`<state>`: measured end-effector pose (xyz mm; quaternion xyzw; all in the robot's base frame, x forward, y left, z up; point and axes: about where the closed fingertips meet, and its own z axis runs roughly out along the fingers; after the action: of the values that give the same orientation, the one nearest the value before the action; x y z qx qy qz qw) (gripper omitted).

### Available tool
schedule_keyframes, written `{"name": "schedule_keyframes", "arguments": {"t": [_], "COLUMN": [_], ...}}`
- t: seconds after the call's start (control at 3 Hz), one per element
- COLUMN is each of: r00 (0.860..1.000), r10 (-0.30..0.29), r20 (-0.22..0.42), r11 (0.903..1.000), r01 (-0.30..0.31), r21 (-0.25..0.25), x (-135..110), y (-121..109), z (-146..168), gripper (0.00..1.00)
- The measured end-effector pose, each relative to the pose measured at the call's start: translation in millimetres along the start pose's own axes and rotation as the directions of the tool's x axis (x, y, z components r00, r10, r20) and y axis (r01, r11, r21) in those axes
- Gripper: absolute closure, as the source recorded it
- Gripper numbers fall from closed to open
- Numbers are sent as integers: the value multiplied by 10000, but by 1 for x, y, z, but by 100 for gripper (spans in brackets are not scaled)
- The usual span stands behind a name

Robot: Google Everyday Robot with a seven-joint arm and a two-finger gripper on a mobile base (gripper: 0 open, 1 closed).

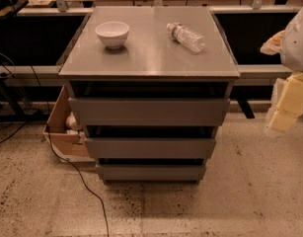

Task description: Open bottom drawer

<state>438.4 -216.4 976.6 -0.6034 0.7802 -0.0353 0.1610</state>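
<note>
Far left, a thin black cable (77,174) runs across the speckled stone floor (240,196) toward the near edge. Just beside the left flank of the grey, flat-topped desk (151,58) stands an open brown cardboard box (59,127) with something pale inside that I cannot identify. On the desk top, left of centre, a round white ceramic bowl (112,33) sits upright. Below the top, three matte grey handleless fronts are stacked, each with a dark gap above it: the large top drawer front (149,111), the middle drawer front (150,147), and, lowest and narrowest, the plain grey bottom drawer (151,172), just above the floor. It looks shut, its front in line with the stack above. Right of centre on the desk top, a clear plastic water bottle (186,37) lies on its side, well apart from the bowl. At the far right edge, my cream-coloured gripper (284,113) hangs beside the desk higher than its top, well apart from the bottom drawer and touching nothing I can see. I cannot tell whether it is wide or narrow.
</note>
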Motion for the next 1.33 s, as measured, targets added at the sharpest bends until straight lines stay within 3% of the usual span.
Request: {"name": "schedule_keyframes", "arguments": {"t": [0.33, 0.67, 1.33], "r00": [9999, 9988, 9857], "r10": [-48, -203, -1140], "r20": [110, 443, 1241], "r11": [10000, 9998, 9890], "r01": [47, 205, 1245], "r21": [59, -41, -802], "x": [1, 11, 34], "y": [-1, -5, 1], "z": [5, 46, 169], "gripper": [0, 0, 0]}}
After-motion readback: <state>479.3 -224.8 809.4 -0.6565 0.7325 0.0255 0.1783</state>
